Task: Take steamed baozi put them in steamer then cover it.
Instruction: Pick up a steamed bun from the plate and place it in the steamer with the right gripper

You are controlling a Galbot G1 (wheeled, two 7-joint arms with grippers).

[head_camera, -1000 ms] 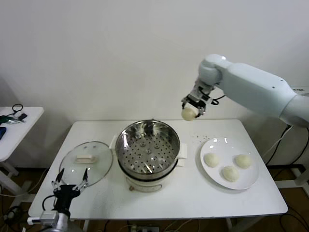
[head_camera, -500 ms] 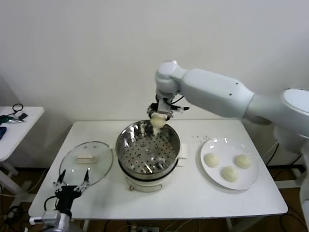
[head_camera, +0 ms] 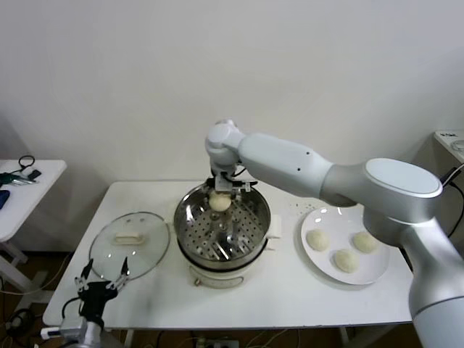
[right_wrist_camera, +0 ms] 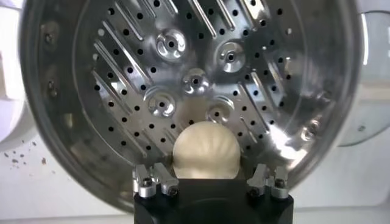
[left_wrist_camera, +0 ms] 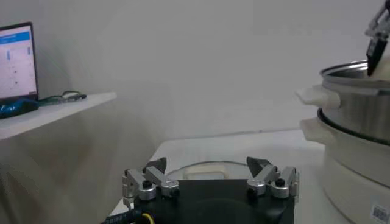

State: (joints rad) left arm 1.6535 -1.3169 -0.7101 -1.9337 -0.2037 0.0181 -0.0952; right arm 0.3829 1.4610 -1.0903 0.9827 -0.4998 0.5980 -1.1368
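Steamer (head_camera: pixel 222 225) shiny perforated metal; baozi (right_wrist_camera: pixel 207 152) smooth matt dough.

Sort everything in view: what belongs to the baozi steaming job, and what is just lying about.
Job:
held baozi in the right gripper, over the steamer
three plated baozi
plate
cover
left gripper, idle by the cover

Lying about:
side table with small items
crumbs
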